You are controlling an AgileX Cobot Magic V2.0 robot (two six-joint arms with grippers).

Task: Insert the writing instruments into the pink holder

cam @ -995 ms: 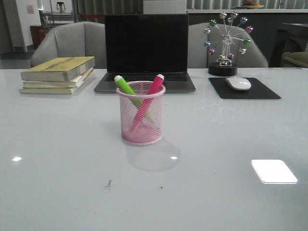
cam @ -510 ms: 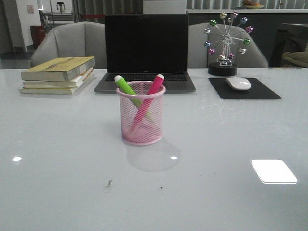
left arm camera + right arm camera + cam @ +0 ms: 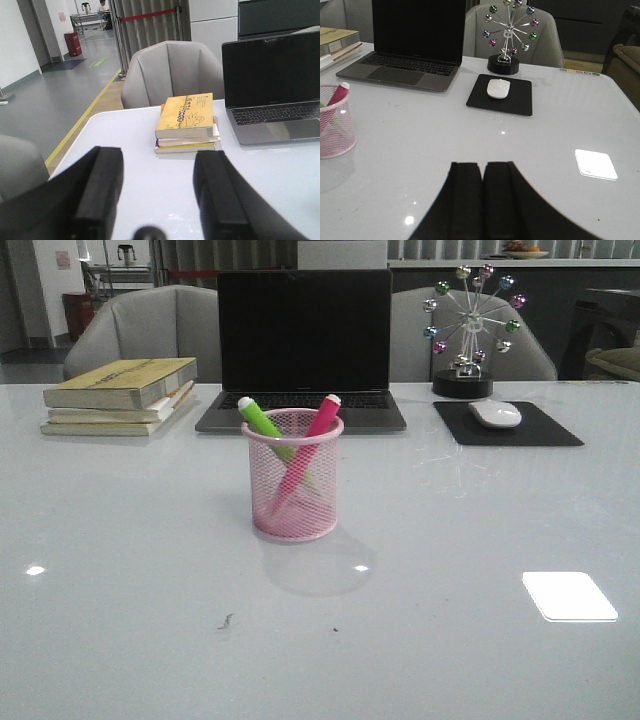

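Observation:
The pink mesh holder (image 3: 293,480) stands upright mid-table in the front view. The green marker (image 3: 262,420) and the pink marker (image 3: 322,418) both lean inside it, crossed, caps above the rim. No arm shows in the front view. My left gripper (image 3: 157,162) is open over bare table, nothing between its fingers, facing the books. My right gripper (image 3: 482,170) is shut and empty, well away from the holder (image 3: 335,125), whose pink marker (image 3: 339,93) peeks out at the view's edge.
A stack of books (image 3: 120,395) lies back left, an open laptop (image 3: 303,345) behind the holder. A white mouse (image 3: 495,414) rests on a black pad (image 3: 508,425), with a ball-wheel ornament (image 3: 468,330) behind it. Grey chairs stand beyond the table.

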